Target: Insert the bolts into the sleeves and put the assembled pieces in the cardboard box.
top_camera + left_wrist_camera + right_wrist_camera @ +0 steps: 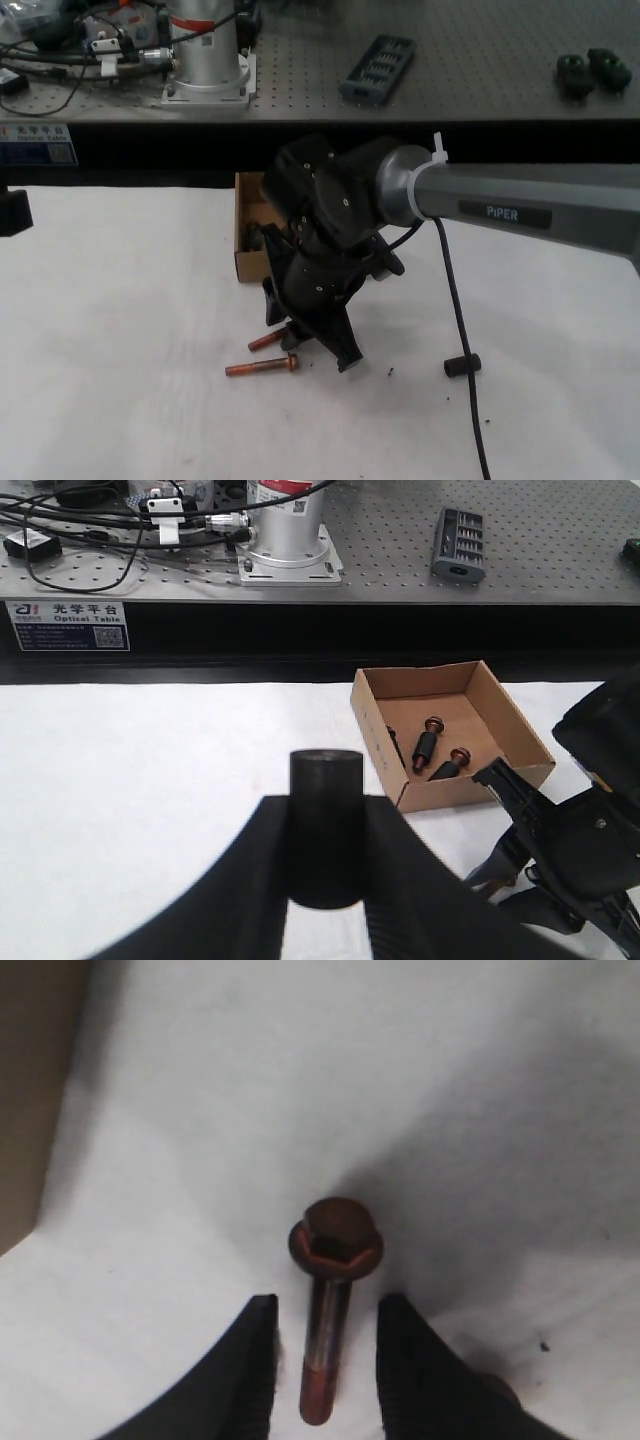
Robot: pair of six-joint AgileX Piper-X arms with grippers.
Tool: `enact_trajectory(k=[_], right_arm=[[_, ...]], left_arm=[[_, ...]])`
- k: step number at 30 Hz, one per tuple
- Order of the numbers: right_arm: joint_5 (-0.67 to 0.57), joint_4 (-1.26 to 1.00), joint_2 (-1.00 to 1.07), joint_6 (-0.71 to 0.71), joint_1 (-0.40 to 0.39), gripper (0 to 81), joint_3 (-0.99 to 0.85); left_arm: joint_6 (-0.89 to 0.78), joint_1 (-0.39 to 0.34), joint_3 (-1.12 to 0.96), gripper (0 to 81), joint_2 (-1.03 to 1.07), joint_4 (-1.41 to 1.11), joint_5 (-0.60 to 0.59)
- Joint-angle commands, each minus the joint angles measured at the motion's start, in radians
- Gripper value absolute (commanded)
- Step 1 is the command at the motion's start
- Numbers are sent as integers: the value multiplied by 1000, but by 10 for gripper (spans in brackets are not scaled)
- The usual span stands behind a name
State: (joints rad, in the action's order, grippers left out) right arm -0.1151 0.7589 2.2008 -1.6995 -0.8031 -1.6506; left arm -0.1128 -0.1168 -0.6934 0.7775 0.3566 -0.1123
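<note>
A copper bolt (335, 1235) lies on the white cloth between the fingers of my right gripper (330, 1305), which is open and straddles its shank without touching it. In the high view this gripper (305, 335) points down at the bolt (268, 341), and a second bolt (262, 367) lies just in front of it. My left gripper (325, 810) is shut on a black sleeve (325, 780) held upright above the cloth. The cardboard box (510, 715) holds several black sleeves with bolt heads showing. A loose black sleeve (462, 365) lies to the right of the right arm.
The right arm's cable (455, 300) hangs down to the cloth beside the loose sleeve. Behind the cloth a perforated metal table (480, 70) carries a metal post (205, 50), cables and a dark rack (378, 65).
</note>
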Motion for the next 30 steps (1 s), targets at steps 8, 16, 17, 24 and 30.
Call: enact_trajectory(k=[8, 16, 17, 24, 30], right_arm=[[-3, -8, 2, -9, 15, 88, -6], [-3, -8, 2, -7, 15, 79, -6], [-3, -8, 2, -7, 15, 91, -3], [-28, -8, 2, -7, 15, 249, 28], [-27, -8, 2, -12, 15, 153, 28]], left_arm=[[11, 3, -3, 56, -9, -13, 4], [11, 3, -3, 56, -9, -13, 4], [11, 3, -3, 56, -9, -13, 4], [11, 3, -3, 56, -9, -13, 4], [14, 3, -3, 56, -9, -13, 4]])
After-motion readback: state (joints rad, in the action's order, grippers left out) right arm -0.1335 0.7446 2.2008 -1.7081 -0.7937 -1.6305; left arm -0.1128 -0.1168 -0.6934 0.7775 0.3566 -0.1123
